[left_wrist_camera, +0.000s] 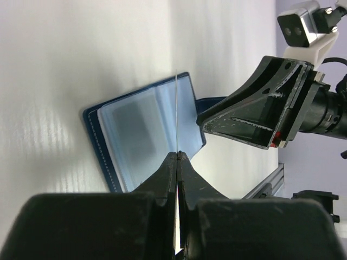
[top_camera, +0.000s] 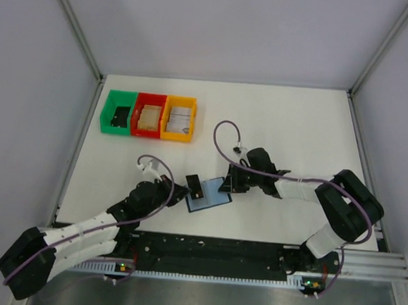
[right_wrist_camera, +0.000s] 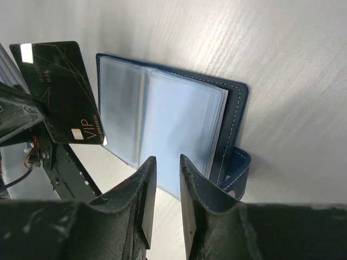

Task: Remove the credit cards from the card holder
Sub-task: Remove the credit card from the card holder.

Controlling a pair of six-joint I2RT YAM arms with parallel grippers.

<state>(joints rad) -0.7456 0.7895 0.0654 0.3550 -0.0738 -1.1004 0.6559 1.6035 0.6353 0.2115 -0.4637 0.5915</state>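
Note:
The dark blue card holder (top_camera: 211, 199) lies open on the white table, its clear pale-blue sleeves (right_wrist_camera: 162, 116) facing up. My left gripper (top_camera: 185, 188) is shut on a black credit card (top_camera: 196, 187) with gold lines and "VIP" lettering (right_wrist_camera: 59, 89). It holds the card tilted over the holder's left end. In the left wrist view that card shows edge-on as a thin line (left_wrist_camera: 177, 108) rising from the closed fingertips (left_wrist_camera: 174, 157). My right gripper (right_wrist_camera: 167, 158) hovers over the holder's right half, jaws a narrow gap apart with nothing between them.
At the back left stand three small bins in a row: green (top_camera: 117, 114), red (top_camera: 149, 116) and orange (top_camera: 179, 118), each with cards inside. The holder's strap tab (right_wrist_camera: 236, 173) sticks out on its right edge. A metal rail runs along the table's near edge.

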